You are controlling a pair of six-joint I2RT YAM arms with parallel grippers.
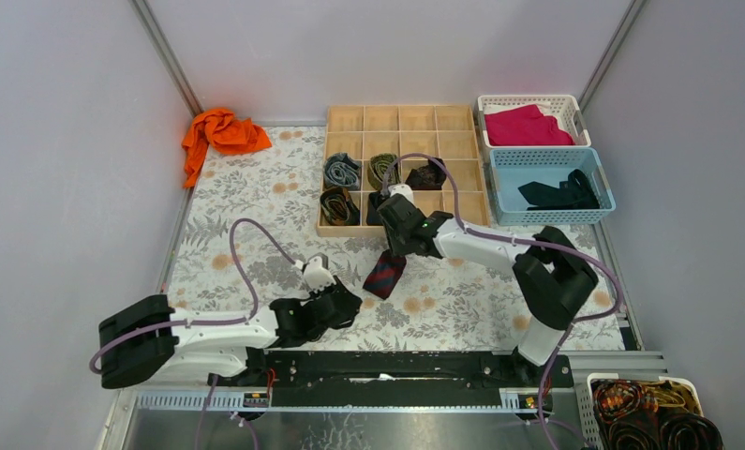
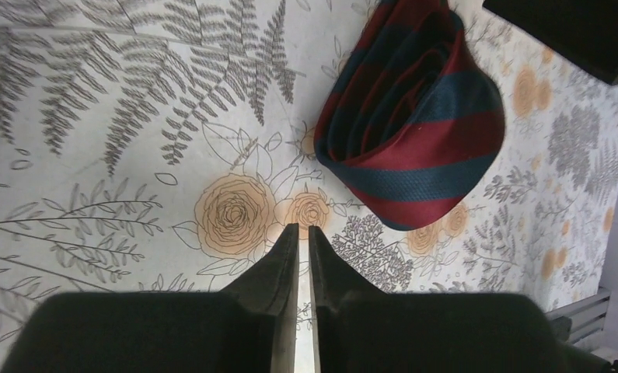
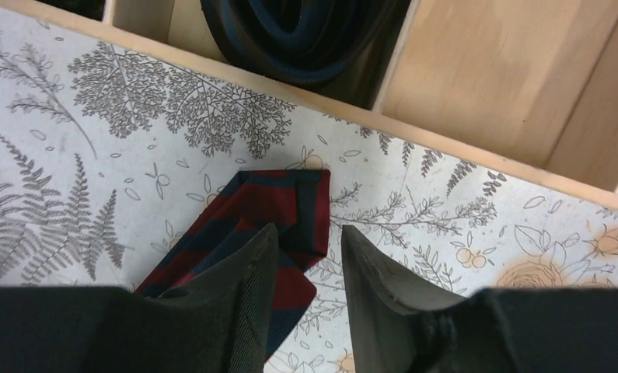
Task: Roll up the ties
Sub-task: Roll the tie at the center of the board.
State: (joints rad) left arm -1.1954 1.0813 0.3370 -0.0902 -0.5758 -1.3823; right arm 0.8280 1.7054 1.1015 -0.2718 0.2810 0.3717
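Observation:
A navy tie with red stripes (image 1: 384, 275) lies folded into a loose flat coil on the floral mat, just in front of the wooden organizer (image 1: 350, 120). My right gripper (image 1: 398, 246) is open above the tie's far end; in the right wrist view the tie (image 3: 286, 194) lies on the mat under the fingertips (image 3: 265, 245). My left gripper (image 1: 347, 302) is shut and empty, just left of the tie's near end; the tie (image 2: 414, 132) shows beyond its tips (image 2: 303, 231). Rolled ties sit in the organizer: grey-blue (image 1: 342, 171), olive (image 1: 382, 169), dark (image 1: 427, 175).
A blue basket (image 1: 601, 183) at the right holds a black tie (image 1: 560, 194). A white basket (image 1: 574, 117) behind it holds a magenta cloth (image 1: 528, 125). An orange cloth (image 1: 220, 131) lies at the back left. The organizer's wooden rim (image 3: 445, 148) runs close ahead of the right gripper.

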